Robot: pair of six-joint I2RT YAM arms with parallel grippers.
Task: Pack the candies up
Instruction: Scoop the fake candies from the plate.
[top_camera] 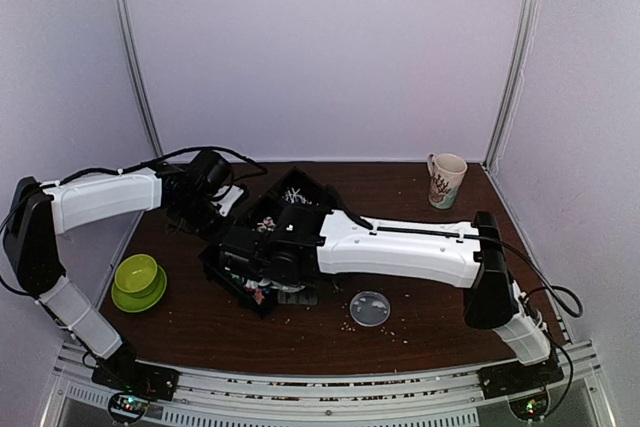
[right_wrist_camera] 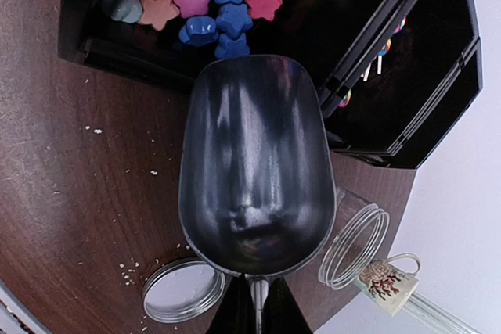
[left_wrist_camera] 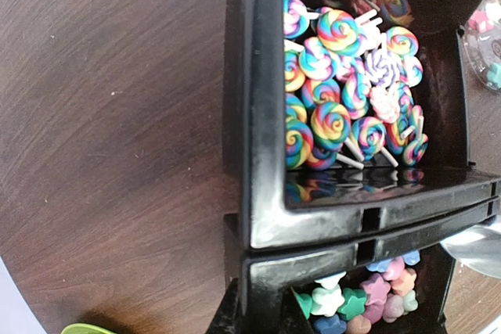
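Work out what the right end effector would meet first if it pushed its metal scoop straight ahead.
Most likely the star-shaped candies in the black tray: the scoop lip sits at that compartment's wall, though its height over it is unclear.

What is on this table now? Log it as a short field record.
tray: black, compartmented, central
lollipops: swirled, filling one compartment
star candies: in the adjoining compartment
scoop: empty, tip at the star candies
right end effector: shut on scoop handle
lid: lying near the tray
mug: back right corner
green bowl: left, on a saucer
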